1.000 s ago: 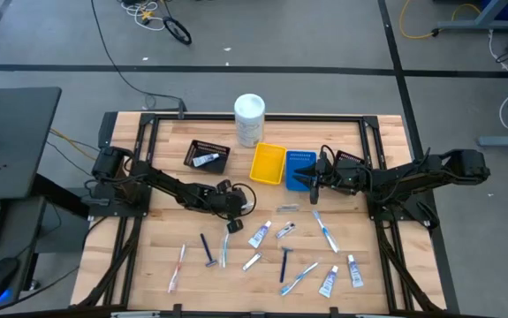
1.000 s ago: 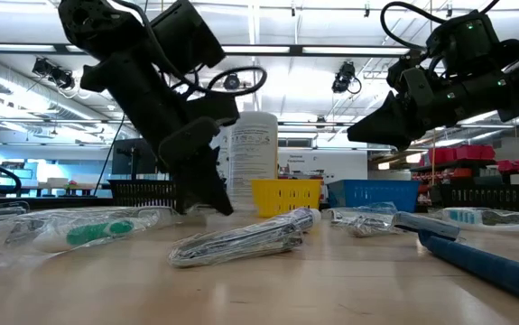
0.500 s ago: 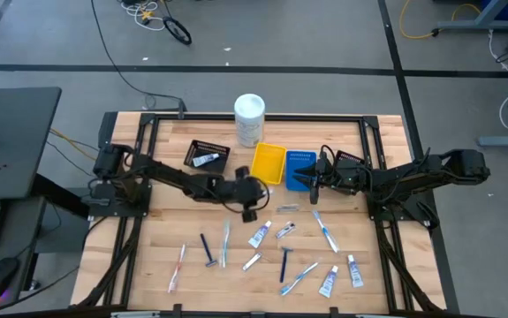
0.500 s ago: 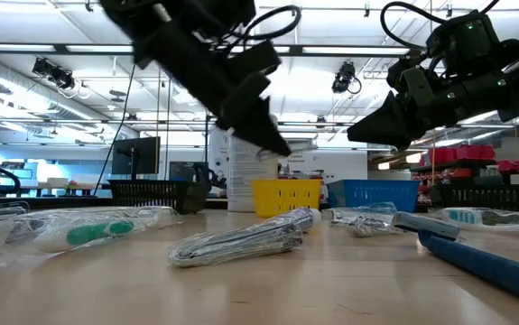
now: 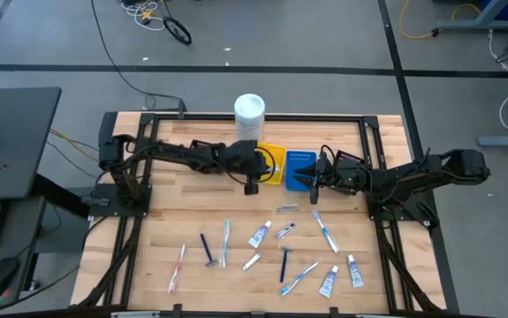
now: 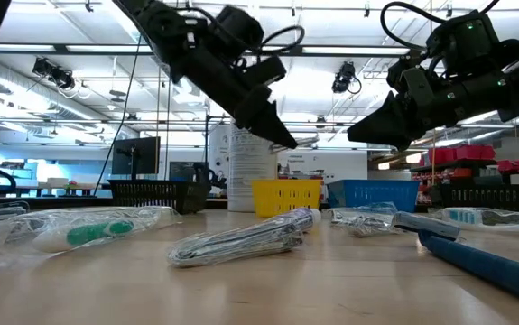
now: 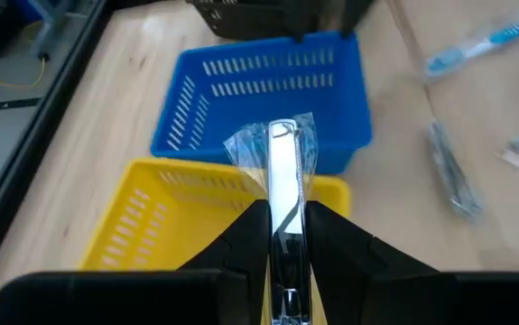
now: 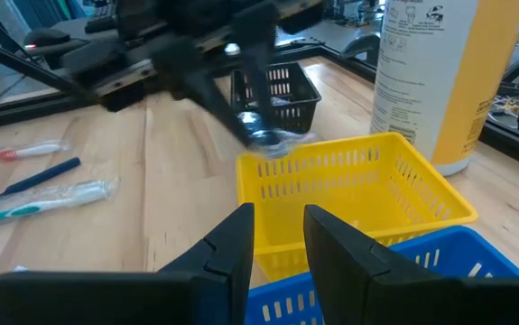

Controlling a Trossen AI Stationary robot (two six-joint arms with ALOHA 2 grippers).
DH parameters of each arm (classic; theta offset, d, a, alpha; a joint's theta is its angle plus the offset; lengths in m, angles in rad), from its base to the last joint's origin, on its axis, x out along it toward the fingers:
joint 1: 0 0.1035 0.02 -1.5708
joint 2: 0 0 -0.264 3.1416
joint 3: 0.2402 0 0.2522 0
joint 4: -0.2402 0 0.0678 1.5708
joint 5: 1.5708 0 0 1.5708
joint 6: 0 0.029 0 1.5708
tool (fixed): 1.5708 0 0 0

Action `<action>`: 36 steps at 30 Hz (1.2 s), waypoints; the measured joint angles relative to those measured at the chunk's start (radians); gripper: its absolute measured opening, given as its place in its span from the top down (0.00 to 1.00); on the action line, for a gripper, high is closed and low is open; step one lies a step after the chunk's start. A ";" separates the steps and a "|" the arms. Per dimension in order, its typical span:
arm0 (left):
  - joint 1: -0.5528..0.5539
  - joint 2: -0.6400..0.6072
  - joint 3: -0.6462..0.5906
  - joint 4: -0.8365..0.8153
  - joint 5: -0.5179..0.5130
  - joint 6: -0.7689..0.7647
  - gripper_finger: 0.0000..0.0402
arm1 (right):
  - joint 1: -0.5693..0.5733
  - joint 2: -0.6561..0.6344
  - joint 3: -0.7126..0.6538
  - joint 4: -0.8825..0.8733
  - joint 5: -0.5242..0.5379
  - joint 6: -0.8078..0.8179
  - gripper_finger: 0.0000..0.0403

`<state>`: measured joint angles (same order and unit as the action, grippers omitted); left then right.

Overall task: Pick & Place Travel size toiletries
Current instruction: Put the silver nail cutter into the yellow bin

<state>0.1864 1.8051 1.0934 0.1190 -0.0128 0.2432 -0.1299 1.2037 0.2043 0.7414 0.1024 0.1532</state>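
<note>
My left gripper (image 5: 252, 184) hangs over the left rim of the yellow tray (image 5: 268, 163), shut on a slim toiletry in a clear wrapper (image 7: 282, 153). The low view shows it raised well above the table (image 6: 288, 141). My right gripper (image 5: 314, 181) waits open above the blue tray (image 5: 300, 168), with nothing between its fingers (image 8: 273, 236). Several other toiletries lie flat on the near half of the table: a light-blue toothbrush (image 5: 225, 243), a dark-blue razor (image 5: 207, 250), a pink toothbrush (image 5: 178, 268) and white tubes (image 5: 260, 234). My left gripper pinches the wrapped toiletry between its two fingers, on the stretch just behind its free end (image 7: 283, 200). The fingers slant down from the table's left and lie along the item. Its flared wrapper end (image 7: 277, 137) sticks out past the fingertips, lifted clear above the yellow tray.
A black tray (image 5: 208, 155) with a tube in it stands left of the yellow one. A tall white container (image 5: 248, 119) stands at the far edge behind them. A black frame rail (image 5: 254, 117) runs around the tabletop.
My left gripper has risen from the middle of the table and swung toward the far edge and the right, up to the yellow tray. It has rolled about its own axis on the way. The wrapped toiletry has gone with it, lifted clear.
</note>
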 joint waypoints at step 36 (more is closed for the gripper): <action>0.119 0.163 -0.002 0.077 0.020 0.156 0.79 | 0.000 0.000 0.000 -0.004 0.000 0.000 0.73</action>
<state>0.3058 1.9682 1.0916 0.1961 0.0067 0.3997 -0.1303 1.2037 0.2043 0.7372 0.1028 0.1527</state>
